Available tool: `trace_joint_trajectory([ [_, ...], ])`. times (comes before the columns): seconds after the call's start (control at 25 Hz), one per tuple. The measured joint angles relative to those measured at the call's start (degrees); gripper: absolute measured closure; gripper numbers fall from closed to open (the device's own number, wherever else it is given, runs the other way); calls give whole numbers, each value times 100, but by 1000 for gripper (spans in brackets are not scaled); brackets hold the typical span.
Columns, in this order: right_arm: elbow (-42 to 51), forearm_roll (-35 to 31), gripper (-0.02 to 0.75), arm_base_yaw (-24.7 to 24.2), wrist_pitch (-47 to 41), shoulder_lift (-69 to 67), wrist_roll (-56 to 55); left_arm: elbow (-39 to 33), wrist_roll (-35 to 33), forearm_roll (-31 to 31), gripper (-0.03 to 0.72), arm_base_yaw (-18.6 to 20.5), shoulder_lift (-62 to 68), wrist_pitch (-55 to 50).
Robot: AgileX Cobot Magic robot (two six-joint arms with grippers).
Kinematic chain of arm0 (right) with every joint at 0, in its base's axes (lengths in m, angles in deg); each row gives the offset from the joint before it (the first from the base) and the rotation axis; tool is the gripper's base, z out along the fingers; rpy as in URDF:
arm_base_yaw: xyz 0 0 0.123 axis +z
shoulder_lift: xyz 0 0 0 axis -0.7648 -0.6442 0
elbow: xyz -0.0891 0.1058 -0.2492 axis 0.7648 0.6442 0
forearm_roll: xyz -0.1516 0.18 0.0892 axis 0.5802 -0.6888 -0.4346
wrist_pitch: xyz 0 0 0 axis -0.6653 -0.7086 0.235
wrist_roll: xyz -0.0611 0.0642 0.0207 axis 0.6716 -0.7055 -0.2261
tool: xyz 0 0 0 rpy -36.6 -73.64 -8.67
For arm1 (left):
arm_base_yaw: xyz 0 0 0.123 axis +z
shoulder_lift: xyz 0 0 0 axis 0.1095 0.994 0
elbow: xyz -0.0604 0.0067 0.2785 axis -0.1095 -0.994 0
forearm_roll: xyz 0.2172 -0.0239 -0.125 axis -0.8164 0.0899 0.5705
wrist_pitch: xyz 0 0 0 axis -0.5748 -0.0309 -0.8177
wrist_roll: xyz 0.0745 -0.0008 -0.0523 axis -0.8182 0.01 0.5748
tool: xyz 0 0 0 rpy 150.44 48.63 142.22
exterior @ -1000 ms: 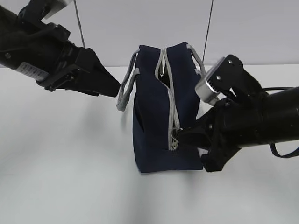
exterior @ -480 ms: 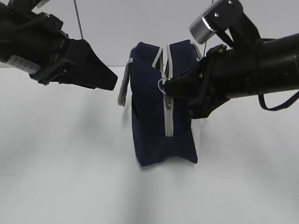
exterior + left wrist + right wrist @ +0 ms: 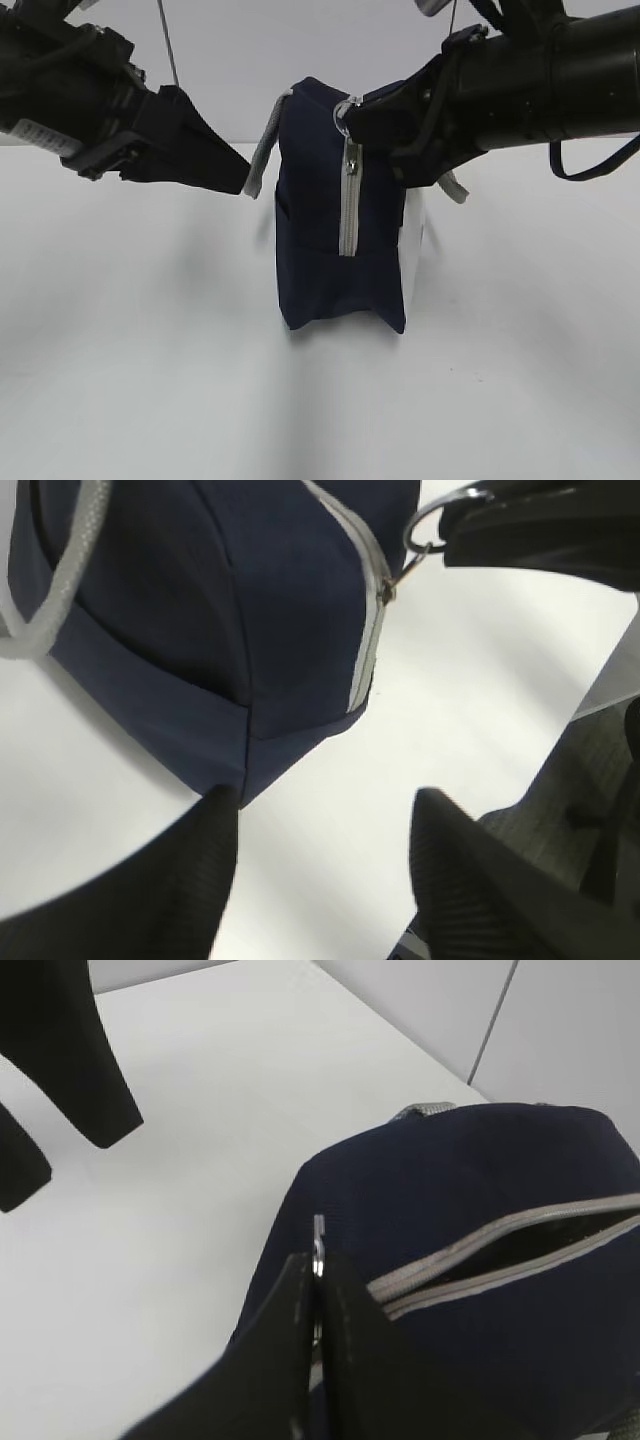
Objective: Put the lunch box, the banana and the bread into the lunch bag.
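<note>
The navy lunch bag (image 3: pixel 335 250) stands on end at the table's middle, its grey zipper (image 3: pixel 349 195) running up the near face. My right gripper (image 3: pixel 352 118) is at the bag's top, shut on the zipper's ring pull (image 3: pixel 343 110). The right wrist view shows the ring pull (image 3: pixel 319 1235) pinched between the right gripper's (image 3: pixel 318 1260) fingers, and the zipper gaping along the bag's top (image 3: pixel 520 1245). My left gripper (image 3: pixel 325 795) hovers open beside the bag's upper corner, left of the bag (image 3: pixel 240 182), holding nothing. The lunch box, banana and bread are out of view.
A grey strap handle (image 3: pixel 262 160) hangs on the bag's left side, and another (image 3: pixel 455 186) shows behind my right arm. The white table (image 3: pixel 140 360) ends at a wall behind. The left wrist view shows the table's edge and dark floor (image 3: pixel 600 770) beyond.
My right gripper has risen with the ring pull from the bag's lower end to its top, shutting the zipper along that face. The bag turned narrower. The left arm barely moved.
</note>
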Motion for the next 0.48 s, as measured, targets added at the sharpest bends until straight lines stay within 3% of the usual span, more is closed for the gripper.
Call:
trace_joint_trajectory([
  [0.16,0,0,754,0,0,0,-32,-112,-907,393,269,0,0,144],
  [0.28,0,11,754,0,0,-33,-32,-533,-2115,1261,216,0,0,307],
  [0.48,0,124,754,0,-10,-33,-32,-1227,-3340,2525,139,0,6,877],
])
